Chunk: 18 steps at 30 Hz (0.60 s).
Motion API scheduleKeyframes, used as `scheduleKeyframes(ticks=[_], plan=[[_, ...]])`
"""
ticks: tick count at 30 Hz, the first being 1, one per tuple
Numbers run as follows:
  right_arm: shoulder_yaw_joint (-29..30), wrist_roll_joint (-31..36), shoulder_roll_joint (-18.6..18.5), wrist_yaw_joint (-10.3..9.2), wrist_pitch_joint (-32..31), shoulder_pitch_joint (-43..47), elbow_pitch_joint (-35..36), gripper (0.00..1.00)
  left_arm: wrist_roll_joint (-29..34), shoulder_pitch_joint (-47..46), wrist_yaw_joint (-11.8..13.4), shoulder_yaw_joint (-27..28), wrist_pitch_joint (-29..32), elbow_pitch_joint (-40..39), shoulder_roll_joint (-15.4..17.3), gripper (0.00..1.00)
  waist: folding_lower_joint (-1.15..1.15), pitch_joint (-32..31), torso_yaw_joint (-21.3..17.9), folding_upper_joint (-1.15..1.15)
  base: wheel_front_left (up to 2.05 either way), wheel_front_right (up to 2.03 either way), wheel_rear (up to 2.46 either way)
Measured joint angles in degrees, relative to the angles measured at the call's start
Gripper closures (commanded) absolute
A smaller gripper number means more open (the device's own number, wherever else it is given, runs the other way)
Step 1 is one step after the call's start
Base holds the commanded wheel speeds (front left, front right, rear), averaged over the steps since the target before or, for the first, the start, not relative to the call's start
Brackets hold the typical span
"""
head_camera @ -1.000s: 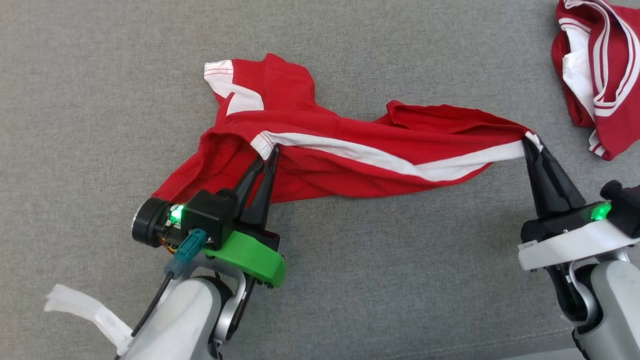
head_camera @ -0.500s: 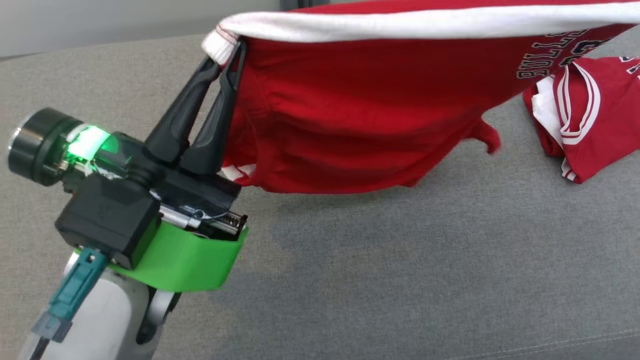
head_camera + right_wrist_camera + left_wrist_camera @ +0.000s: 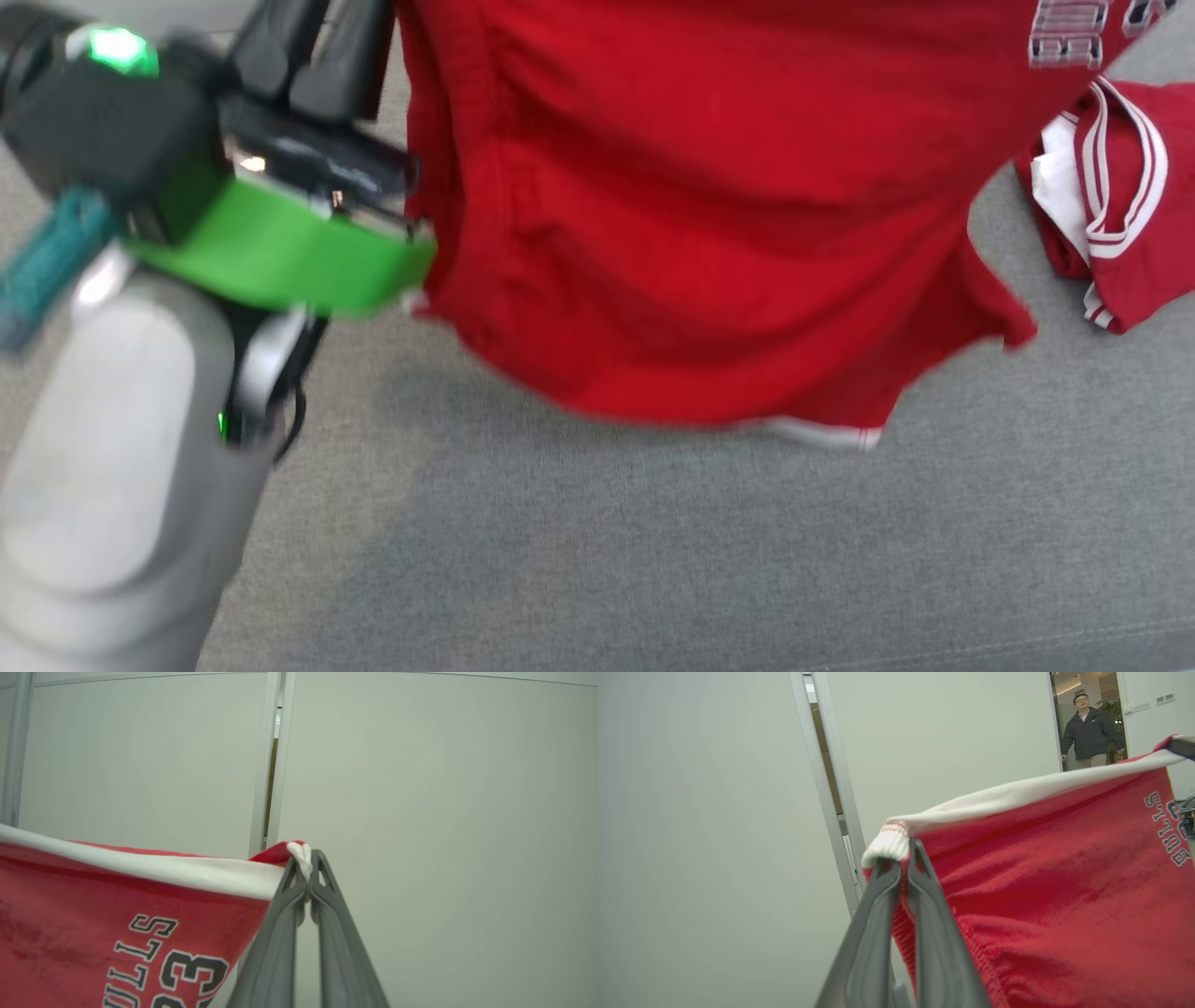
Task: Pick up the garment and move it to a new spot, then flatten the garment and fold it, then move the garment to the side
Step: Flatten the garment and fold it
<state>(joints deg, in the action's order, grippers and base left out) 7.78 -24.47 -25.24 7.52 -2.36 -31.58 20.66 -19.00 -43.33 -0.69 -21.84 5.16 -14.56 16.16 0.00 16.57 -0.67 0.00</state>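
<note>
The red garment hung up in the air like washing on a line. Its low edge dangled over the grey cushion. The left tool was shut tight on one end of the white band at the top of the garment. The right tool was shut tight on the other end of that band. The band ran between them in an almost straight line, and the red cloth fell down from it in soft waves.

The garment looked light and very floppy. It could not stand up by itself, and it bent any way it was pulled. It would not break if it fell. It would probably just drop in a heap and get wrinkled again.

The white band looked thicker than the red part, with little ribs at the left end, so it seemed like a good place to pinch. The two ends were good spots to hold, because the cloth then opened wide and flat. Only a small bit of band sat in each tool, so a hard tug might pull it out.

Another red garment lay bunched up on the cushion, off to the right, apart from the hanging one. Setting the held one down well away from it would likely be best.
</note>
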Motion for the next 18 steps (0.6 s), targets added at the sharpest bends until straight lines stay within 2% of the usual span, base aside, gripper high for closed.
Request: scheduleKeyframes(ticks=[4, 8, 13, 18], plan=[[-3.79, -2.00, -1.30, 0.01, 1.58, -12.24, -9.18, 1.00, -2.05, -11.31, -2.42, 1.20, -4.15, 14.91, -3.27, 1.00, 0.00, 3.60, 0.00, 0.00, 0.00, 0.00, 0.00], [-8.62, -2.91, -0.30, 0.02, 3.93, -26.27, -20.26, 1.00, -2.16, -22.86, -3.53, 2.81, -10.87, 30.14, -5.87, 1.00, 0.00, 6.75, -0.10, 0.00, 0.00, 0.00, 0.00], [-15.21, -3.61, 4.58, 0.02, 8.16, -35.96, -35.05, 1.00, -2.82, -29.88, -4.35, 4.49, -17.33, 48.21, -7.26, 1.00, 0.00, 8.58, -1.07, 0.00, 0.00, 0.00, 0.00], [-21.70, -5.00, 10.91, 0.01, 11.83, -34.77, -49.92, 1.00, -5.26, -27.30, -5.39, 5.17, -19.45, 63.52, -8.88, 1.00, 0.00, 8.52, -2.39, 0.00, 0.00, 0.00, 0.00]])
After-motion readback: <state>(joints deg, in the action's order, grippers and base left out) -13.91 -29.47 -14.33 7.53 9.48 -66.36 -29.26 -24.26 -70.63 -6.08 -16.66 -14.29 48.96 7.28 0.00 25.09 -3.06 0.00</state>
